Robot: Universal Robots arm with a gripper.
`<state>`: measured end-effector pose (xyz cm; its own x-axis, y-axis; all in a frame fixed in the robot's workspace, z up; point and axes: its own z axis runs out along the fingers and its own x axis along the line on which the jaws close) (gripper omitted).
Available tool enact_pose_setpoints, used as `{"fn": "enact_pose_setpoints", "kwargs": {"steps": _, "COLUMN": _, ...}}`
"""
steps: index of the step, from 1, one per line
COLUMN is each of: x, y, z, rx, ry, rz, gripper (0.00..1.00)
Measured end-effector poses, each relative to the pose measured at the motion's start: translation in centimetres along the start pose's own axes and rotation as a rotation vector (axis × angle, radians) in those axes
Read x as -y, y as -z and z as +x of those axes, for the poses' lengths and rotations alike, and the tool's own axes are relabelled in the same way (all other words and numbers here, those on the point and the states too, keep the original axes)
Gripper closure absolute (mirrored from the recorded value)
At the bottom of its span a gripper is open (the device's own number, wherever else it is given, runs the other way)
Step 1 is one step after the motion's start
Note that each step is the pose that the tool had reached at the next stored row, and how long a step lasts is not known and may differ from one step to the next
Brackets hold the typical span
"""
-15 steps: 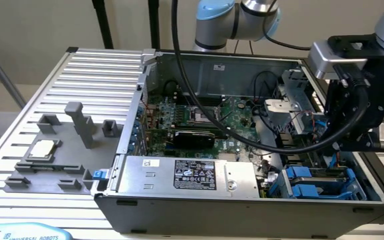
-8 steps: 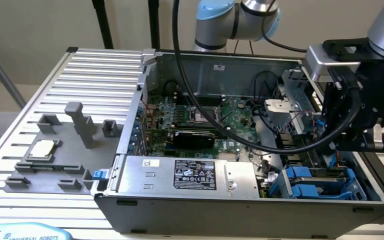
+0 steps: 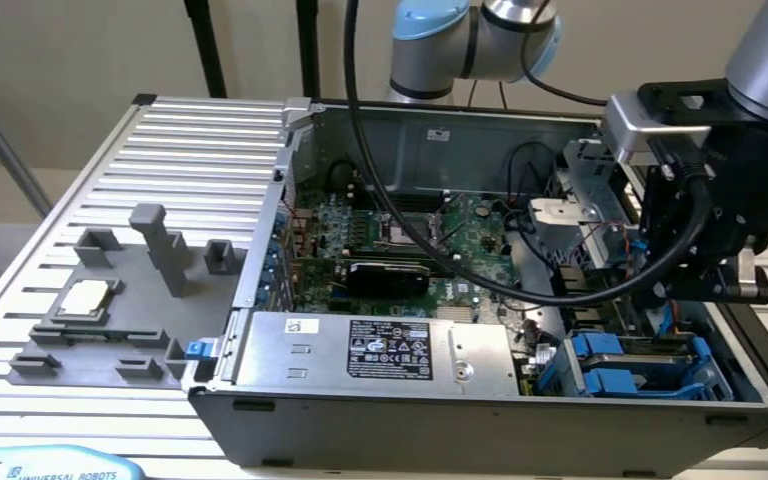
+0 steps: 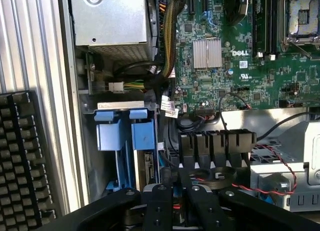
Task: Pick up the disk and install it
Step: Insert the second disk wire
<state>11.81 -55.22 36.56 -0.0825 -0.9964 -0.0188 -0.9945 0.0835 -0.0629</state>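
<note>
Ribbed metal table (image 3: 184, 140) runs under everything, and on it the case (image 3: 491, 425) lies on its side with the cover off, so that the board (image 3: 411, 225) and the bays face up at me and I can come at them from above. My gripper (image 4: 179, 193) hangs inside the case at the exterior view's right end, over the corner where the drive bay (image 3: 704, 375) sits. From the wrist I look straight down past my own black links onto that bay.

The disk (image 4: 144, 141) is in the bay, standing on edge in its blue frame beside a second blue frame (image 4: 109, 133). Its connector end shows just below the blue tab. It looks seated between the bay's walls and not hanging from me, which I judge to mean the installing is mostly or wholly done. I am just above and beside it, and I see nothing of it between my tips.

My hand is clenched nearly shut.

Black cable (image 3: 371, 150) droops from my arm across the board, clear of the bay. The supply box (image 3: 384, 350) fills the near wall next to the bay. Out on the table the grey fixture (image 3: 157, 250) holds a small chip (image 3: 84, 298), well apart from my work
</note>
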Motion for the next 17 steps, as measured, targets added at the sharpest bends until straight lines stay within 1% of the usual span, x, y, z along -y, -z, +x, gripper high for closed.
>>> {"fn": "enact_pose_setpoints", "kwargs": {"steps": 3, "x": -0.46, "y": -0.07, "z": 0.04, "rx": 0.0008, "ry": 0.0, "rz": 0.0106, "gripper": 0.84}}
{"fn": "enact_pose_setpoints", "kwargs": {"steps": 6, "x": -0.52, "y": -0.3, "z": 0.08, "rx": 0.0015, "ry": 0.0, "rz": 0.0199, "gripper": 0.84}}
{"fn": "enact_pose_setpoints", "kwargs": {"steps": 10, "x": -0.53, "y": -0.67, "z": 0.26, "rx": 0.0017, "ry": 0.0, "rz": 0.0223, "gripper": 0.84}}
{"fn": "enact_pose_setpoints", "kwargs": {"steps": 17, "x": -0.51, "y": -0.93, "z": 0.75, "rx": 0.0002, "ry": 0.001, "rz": 0.0225, "gripper": 0.84}}
